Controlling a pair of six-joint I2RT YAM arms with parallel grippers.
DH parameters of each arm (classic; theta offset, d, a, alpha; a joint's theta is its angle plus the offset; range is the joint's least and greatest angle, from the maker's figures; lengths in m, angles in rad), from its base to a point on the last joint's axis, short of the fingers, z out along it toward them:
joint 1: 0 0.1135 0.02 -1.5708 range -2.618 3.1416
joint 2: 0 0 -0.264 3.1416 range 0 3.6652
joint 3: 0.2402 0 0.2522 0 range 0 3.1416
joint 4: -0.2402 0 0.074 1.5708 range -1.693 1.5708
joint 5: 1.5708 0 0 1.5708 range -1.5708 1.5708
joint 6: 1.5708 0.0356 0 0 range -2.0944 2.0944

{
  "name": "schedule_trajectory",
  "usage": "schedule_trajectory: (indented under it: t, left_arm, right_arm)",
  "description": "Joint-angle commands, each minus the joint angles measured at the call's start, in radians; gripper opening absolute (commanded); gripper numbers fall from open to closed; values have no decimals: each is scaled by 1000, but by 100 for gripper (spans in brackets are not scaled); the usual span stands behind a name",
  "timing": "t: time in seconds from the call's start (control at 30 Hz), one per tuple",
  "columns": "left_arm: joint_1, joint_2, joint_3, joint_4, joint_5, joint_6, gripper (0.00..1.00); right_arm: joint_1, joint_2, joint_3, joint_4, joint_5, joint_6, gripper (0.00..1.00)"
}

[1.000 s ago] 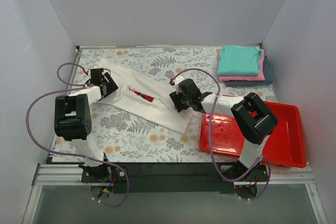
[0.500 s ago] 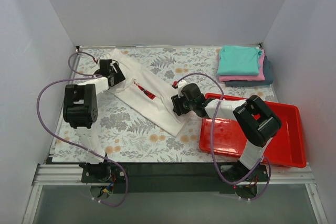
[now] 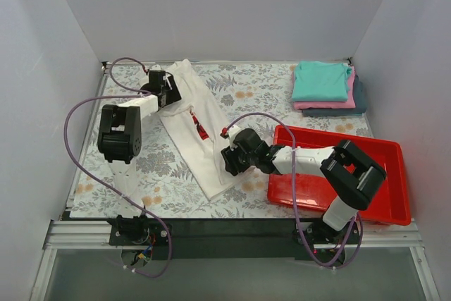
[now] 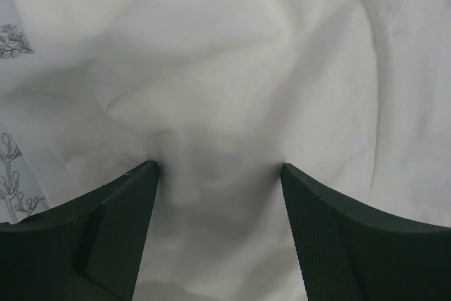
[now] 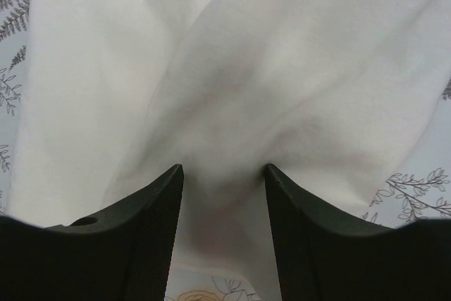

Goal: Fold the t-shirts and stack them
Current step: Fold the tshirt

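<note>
Top external view is giving me the whole floral table [image 3: 268, 96]. I am seeing the white t-shirt [image 3: 206, 163] lying left of centre as a long folded strip. It is running from the upper left toward the lower middle of the frame, with its red logo [image 3: 198, 129] showing partway along.

At the lower right the red tray [image 3: 398, 199] is sitting with the right arm reaching across its left side. In the upper right corner the folded tees are lying stacked: the teal t-shirt [image 3: 320, 79] on top, the pink t-shirt [image 3: 325, 105] beneath it and the dark blue-grey t-shirt [image 3: 340, 112] at the bottom.

My left gripper [image 3: 169, 93] is pressing on the strip's upper end. In its wrist view the jaws [image 4: 218, 167] are standing fairly wide, with white cloth bunching between them. My right gripper [image 3: 229, 160] is pressing on the lower end with narrower jaws [image 5: 222, 167], and the cloth is gathering into the gap. I am judging both contacts from the puckers, since the fingertips are probably sinking into the fabric.
</note>
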Motion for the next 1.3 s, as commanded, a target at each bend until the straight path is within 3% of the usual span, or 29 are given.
schedule_trajectory:
  t: [0.0,0.3,0.5,0.67,0.83,1.0,1.27]
  left_arm:
    - [-27,50,29,-85,51,21,65]
    - [-85,110,162,-86,37,67,65]
    - [-119,37,224,-89,-15,106,65]
    - [-127,-164,100,-31,-27,89,65]
    - [-128,-287,-78,3,25,40,65]
    - [-130,-253,-118,26,65,34,65]
    - [-131,-114,-29,21,114,23,65]
  right_arm:
    - [56,19,-52,-187,-44,57,45]
    - [146,-7,-17,-194,-71,71,45]
    - [146,-116,21,-239,57,58,46]
    - [146,-183,64,-239,110,32,49]
    - [157,-163,106,-205,39,18,49]
    - [228,-111,158,-197,38,21,49]
    - [306,-27,218,-200,65,38,49]
